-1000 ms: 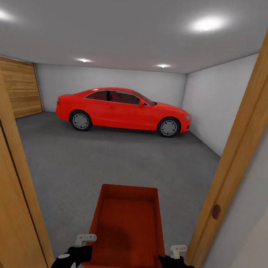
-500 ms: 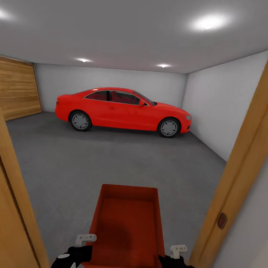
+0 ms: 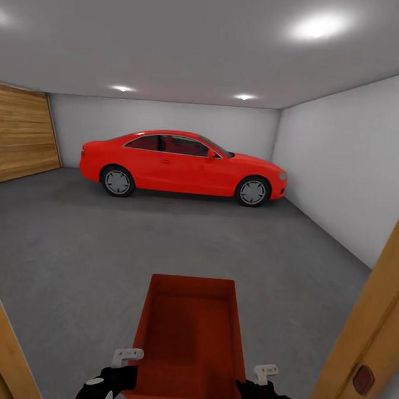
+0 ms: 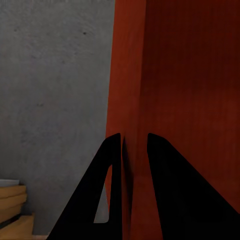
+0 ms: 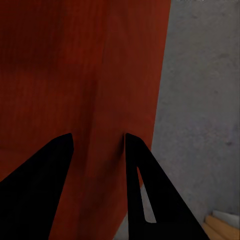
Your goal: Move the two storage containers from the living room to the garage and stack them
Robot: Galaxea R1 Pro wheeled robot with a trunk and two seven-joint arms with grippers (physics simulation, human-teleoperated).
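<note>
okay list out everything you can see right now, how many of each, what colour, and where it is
storage container: one, orange-red, open and empty, held low in front of the robot above the floor
car: one, red, parked side-on by the far wall
garage door: one, brown wooden planks, on the left wall
door frame: orange-brown wood, near edges at lower right and lower left
floor: dark grey concrete
walls: pale grey
ceiling lights: several, white
left gripper: black fingers straddling the container's left wall
right gripper: black fingers straddling the container's right wall
</note>
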